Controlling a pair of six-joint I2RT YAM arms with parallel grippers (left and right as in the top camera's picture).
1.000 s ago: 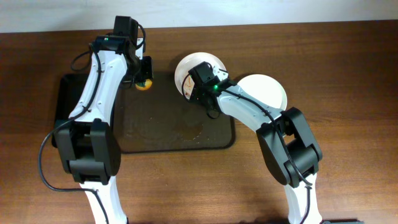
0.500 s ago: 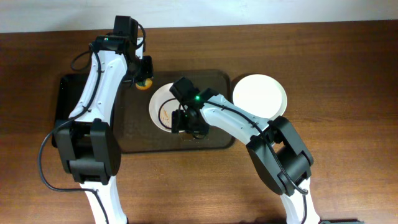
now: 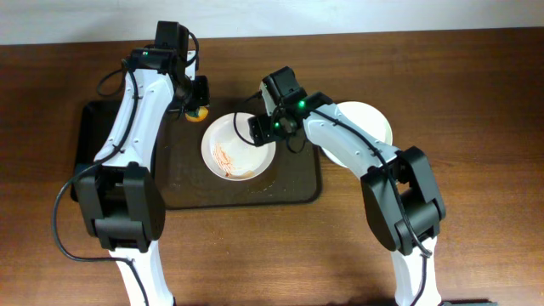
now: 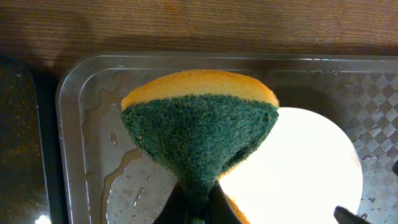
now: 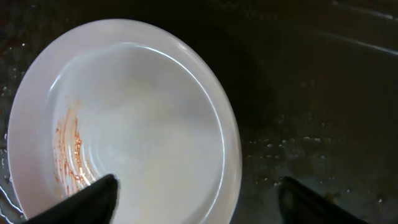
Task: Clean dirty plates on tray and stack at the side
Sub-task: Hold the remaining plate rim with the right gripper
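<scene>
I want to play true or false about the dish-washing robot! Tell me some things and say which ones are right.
1. The left gripper holds a green and yellow sponge. True.
2. The plate on the tray is spotless. False: it has orange-red smears.
3. The right gripper is shut tight. False: its fingers stand apart, with the plate's rim between them.
4. A second plate lies on the table, off the tray. True.

One plate (image 3: 238, 151) lies mid-tray (image 3: 293, 189), a second plate (image 3: 374, 123) sits on the table (image 3: 476, 212) just right of it, and a sponge (image 3: 197, 116) hangs over its far-left corner.
</scene>
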